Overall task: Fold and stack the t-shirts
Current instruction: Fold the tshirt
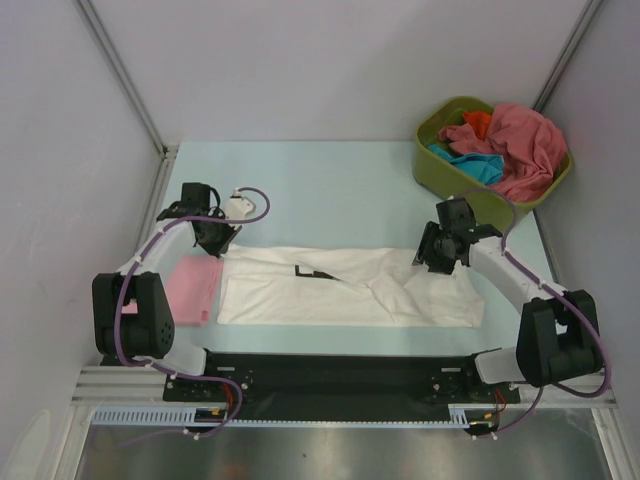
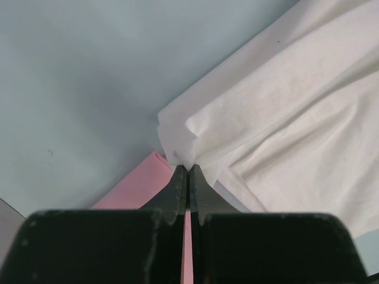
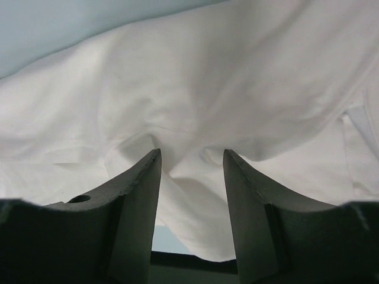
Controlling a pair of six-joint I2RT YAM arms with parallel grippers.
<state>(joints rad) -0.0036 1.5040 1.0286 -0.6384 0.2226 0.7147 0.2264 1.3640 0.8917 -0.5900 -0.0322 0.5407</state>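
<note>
You have five t-shirts to count. Two lie on the one bench [image 1: 330,190]: one white t-shirt [image 1: 340,290] and one pink t-shirt [image 1: 192,288]. Three show in the one olive-green tub [image 1: 447,182]: one rose-red t-shirt [image 1: 520,145], one teal t-shirt [image 1: 475,168] and one orange t-shirt [image 1: 478,122]; you cannot tell whether more lie under them. You have two arms, each with one end effector: the left end effector [image 1: 215,240] and the right end effector [image 1: 430,255].
</note>
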